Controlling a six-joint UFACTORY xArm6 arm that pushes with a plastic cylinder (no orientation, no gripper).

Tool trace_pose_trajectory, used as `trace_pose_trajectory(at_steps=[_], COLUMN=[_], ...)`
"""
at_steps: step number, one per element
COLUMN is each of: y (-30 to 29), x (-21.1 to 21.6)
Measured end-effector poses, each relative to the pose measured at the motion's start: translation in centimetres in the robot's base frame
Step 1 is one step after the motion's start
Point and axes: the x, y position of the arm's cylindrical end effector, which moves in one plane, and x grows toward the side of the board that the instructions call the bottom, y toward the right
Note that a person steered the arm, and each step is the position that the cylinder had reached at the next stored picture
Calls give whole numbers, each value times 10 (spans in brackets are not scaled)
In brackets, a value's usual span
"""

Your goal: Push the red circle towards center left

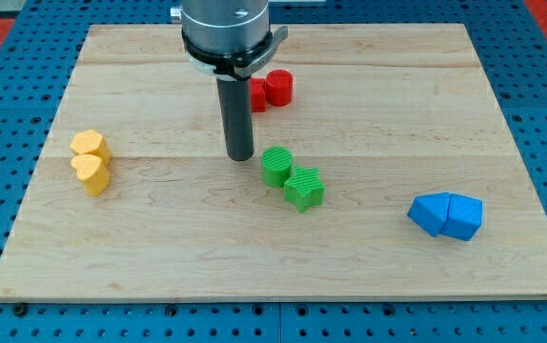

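The red circle (278,87) is a short red cylinder on the wooden board (159,257), in the upper middle of the view. A second red block (257,94) touches its left side and is partly hidden behind my rod. My tip (240,156) rests on the board below and to the left of the red pair, about a block's width from the green circle (276,165) on its right.
A green star-like block (304,188) touches the green circle at its lower right. Two yellow blocks, a hexagon (90,145) and a heart (91,173), sit at the view's left. Two blue blocks (446,214) sit at the lower right.
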Motion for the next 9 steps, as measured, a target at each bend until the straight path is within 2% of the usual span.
trace_pose_trajectory(at_steps=[1, 2, 3, 4, 5, 6, 7, 8, 9], y=[47, 68, 75, 24, -35, -84, -95, -50, 71], x=[10, 44, 57, 57, 29, -52, -120, -156, -153])
